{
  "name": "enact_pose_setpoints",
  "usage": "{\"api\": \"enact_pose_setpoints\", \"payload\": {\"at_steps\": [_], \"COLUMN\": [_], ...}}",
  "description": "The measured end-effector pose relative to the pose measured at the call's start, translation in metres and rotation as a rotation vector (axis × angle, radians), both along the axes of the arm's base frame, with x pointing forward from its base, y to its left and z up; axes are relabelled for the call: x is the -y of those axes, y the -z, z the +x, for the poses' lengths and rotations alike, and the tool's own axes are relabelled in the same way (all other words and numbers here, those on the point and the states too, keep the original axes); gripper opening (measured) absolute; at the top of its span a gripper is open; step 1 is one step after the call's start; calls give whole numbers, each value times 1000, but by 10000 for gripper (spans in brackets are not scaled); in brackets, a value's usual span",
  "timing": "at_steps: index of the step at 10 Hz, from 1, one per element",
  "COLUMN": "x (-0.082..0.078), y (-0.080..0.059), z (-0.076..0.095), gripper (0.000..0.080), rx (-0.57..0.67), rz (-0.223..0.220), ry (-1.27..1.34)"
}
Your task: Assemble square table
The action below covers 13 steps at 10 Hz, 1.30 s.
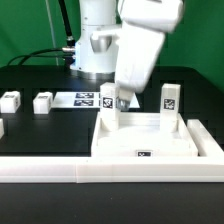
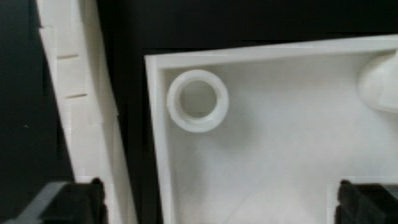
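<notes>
The only markings are black-and-white tags, too small to read, on the marker board [image 1: 90, 98], on both tall upright legs, on the two loose legs and on the front rim of the square table slab [image 1: 150, 135]. The slab lies against the long border wall [image 1: 60, 172], with two round corner sockets [image 2: 196, 100] bare. Over its corner on the exterior view's left hangs the gripper [image 1: 120, 100], jaws wide and holding nothing, just beside one upright leg [image 1: 108, 120]; two loose legs [image 1: 42, 102] lie well apart.
</notes>
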<state>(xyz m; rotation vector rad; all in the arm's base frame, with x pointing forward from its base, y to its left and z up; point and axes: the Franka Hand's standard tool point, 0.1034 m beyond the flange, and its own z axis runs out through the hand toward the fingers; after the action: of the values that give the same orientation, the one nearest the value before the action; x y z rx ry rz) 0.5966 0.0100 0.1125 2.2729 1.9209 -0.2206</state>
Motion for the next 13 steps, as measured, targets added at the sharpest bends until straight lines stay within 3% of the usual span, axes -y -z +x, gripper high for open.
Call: {"api": "enact_pose_setpoints", "payload": {"at_steps": [2, 4, 6, 8, 9, 10, 13], "x": [23, 21, 22, 32, 38, 43, 41], "y": [-3, -1, 2, 19, 16, 22, 27], "z": [-17, -16, -17, -21, -21, -29, -31], "gripper": [649, 649, 649, 649, 649, 649, 649], "rx": [-11, -11, 24, 79, 98, 101, 138], "rz": [3, 2, -1, -18, -26, -38, -45], "ry": [27, 25, 210, 495, 594, 686, 901]}}
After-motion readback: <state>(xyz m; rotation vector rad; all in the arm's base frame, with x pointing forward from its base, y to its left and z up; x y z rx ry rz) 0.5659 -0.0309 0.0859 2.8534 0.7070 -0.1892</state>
